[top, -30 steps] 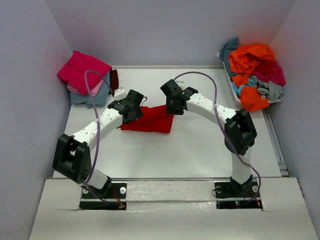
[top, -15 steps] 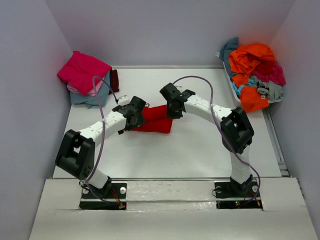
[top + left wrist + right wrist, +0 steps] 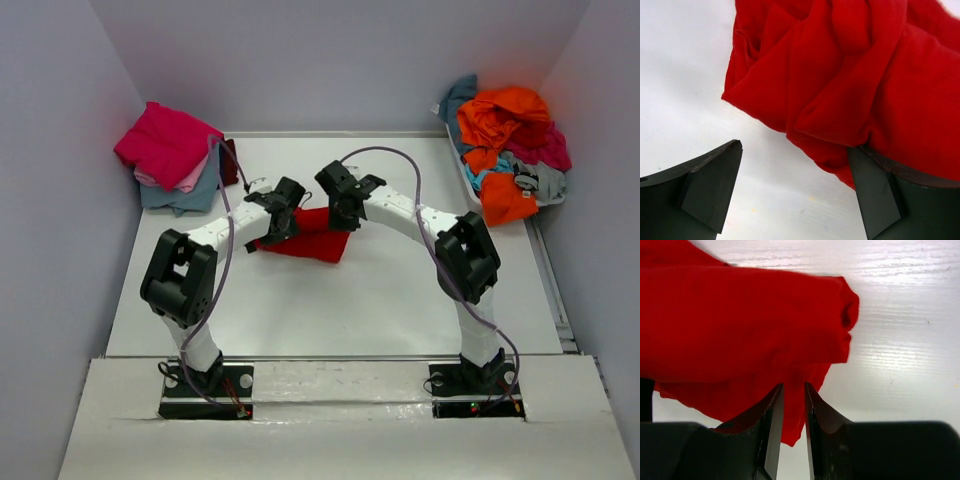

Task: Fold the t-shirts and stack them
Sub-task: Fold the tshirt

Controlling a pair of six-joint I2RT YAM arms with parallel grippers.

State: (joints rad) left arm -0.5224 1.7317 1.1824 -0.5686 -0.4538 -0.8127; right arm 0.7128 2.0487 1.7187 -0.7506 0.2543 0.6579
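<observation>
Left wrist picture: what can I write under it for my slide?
Left gripper, jaws open, at the bunched edge of the red t-shirt on the white table.

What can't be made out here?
- Left wrist view: bright red cloth t-shirt runs off top and right edges.
- Right wrist view: cloth under right gripper, hidden by its fingers.
- Top view: shirt count in folded stack and tangled pile; upper shirts cover lower.

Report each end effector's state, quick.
Left end effector: open, touching the red t-shirt but not gripping it.
Right end effector: slightly open, over the edge of the red t-shirt.
</observation>
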